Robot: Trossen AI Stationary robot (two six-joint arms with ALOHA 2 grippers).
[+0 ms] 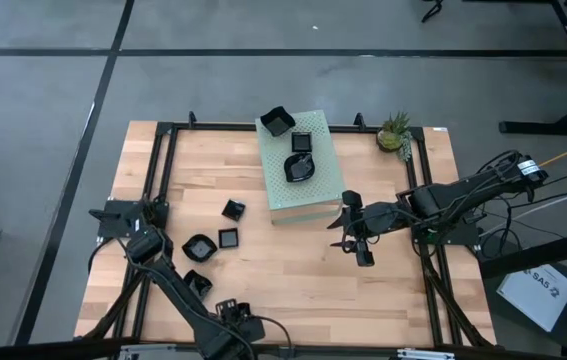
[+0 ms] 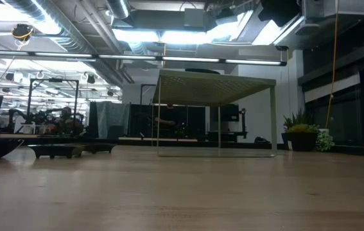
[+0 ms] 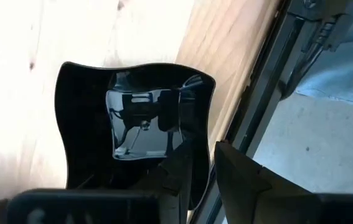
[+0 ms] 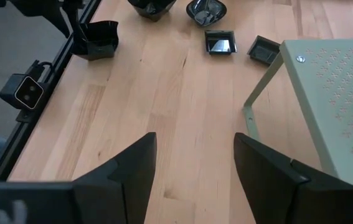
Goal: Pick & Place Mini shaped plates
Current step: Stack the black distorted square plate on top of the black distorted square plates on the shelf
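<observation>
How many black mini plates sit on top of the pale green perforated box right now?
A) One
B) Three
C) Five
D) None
B: the high view shows three black plates on the green perforated box: one overhanging its far corner, a square one, and a wavy-rimmed one.

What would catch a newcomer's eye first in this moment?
Probably the pale green perforated box at the table's middle back, with three glossy black plates on top. Next, the left tool at the table's near edge, its fingers held over the rim of a wavy black plate. The right tool hangs open beside the box.
</observation>
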